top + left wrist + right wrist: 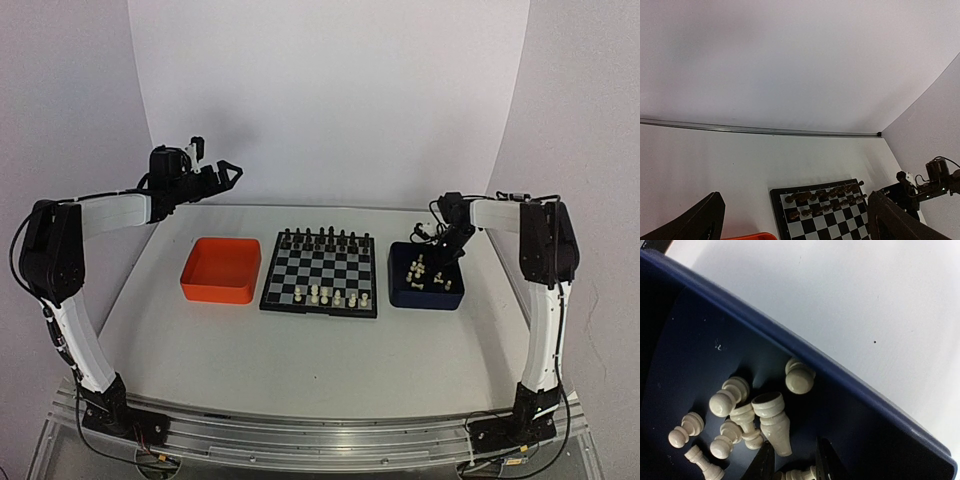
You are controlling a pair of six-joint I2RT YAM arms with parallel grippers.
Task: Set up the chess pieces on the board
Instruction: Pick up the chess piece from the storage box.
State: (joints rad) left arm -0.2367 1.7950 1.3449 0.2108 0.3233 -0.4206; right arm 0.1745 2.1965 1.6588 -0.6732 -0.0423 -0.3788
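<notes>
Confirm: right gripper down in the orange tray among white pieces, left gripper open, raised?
Wrong tray: top view shows the right gripper in the dark blue tray, not the orange tray. White pieces there, left gripper open and raised: correct.

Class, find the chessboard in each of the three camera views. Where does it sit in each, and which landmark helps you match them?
Top external: the board lies mid-table, between the orange tray and blue tray.
Left wrist: bottom centre, partly cut off.
Right wrist: just a dark corner at the top left edge.
Shared landmark: the right arm, with the right gripper in the blue tray.
</notes>
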